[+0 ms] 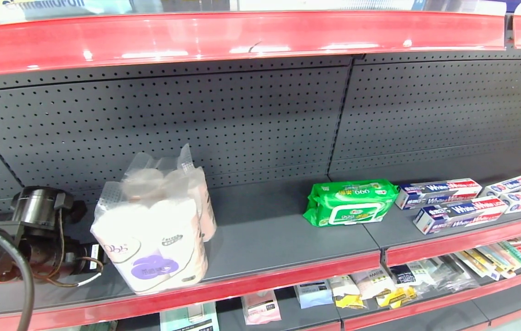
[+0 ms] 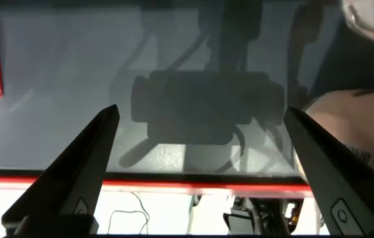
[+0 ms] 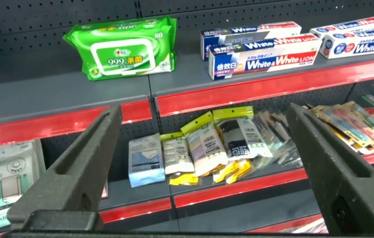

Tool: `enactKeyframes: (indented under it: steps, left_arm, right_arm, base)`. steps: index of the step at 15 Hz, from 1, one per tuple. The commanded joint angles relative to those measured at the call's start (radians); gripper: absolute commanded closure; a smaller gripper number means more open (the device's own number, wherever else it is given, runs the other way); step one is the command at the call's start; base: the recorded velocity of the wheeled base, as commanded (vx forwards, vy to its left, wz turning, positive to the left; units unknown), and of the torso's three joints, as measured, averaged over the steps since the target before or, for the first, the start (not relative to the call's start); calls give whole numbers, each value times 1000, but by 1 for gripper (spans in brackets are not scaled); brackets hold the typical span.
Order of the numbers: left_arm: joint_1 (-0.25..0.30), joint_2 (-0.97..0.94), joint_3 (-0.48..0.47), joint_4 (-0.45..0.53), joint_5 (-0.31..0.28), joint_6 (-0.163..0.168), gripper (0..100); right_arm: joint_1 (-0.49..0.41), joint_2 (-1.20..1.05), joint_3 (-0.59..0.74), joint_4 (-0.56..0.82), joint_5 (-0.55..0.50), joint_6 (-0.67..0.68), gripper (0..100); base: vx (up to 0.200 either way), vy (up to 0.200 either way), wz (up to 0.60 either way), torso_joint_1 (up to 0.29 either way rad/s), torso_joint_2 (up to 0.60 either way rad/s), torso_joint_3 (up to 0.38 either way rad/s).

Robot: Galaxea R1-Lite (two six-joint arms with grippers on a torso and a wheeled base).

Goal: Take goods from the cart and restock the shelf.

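Grey steel shelf [image 1: 269, 230] carries the toilet-roll pack [image 1: 154, 239] upright near its left end, close to the red front lip [image 1: 288, 276] and well apart from the green wipes pack [image 1: 350, 202] and the toothpaste boxes [image 1: 444, 193] further right. My left tool [image 2: 201, 114] hangs over the shelf board just beside the pack, spread wide and holding nothing. My right tool [image 3: 205, 111] is also wide and empty, facing the shelf front from outside. I judge the pack placed, and the step in hand is pushing it to the right along the shelf with my left tool. I would then draw the arm straight out over the lip, level, keeping the near finger off the loose wrap so the pack is neither dragged forward nor tipped. It sits rather near the edge, so a gentle nudge backward first may be wise.
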Motion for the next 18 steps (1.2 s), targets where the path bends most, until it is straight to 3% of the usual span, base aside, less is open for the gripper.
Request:
enactKeyframes:
  steps: [1, 18]
  left_arm:
    - [-11, 15, -11, 0, 1, 0, 0]
    - [-71, 42, -40, 1, 2, 1, 0]
  right_arm:
    - [0, 1, 0, 0, 0, 0, 0]
    - [0, 1, 0, 0, 0, 0, 0]
  base:
    - [0, 0, 0, 0, 0, 0]
    - [0, 0, 0, 0, 0, 0]
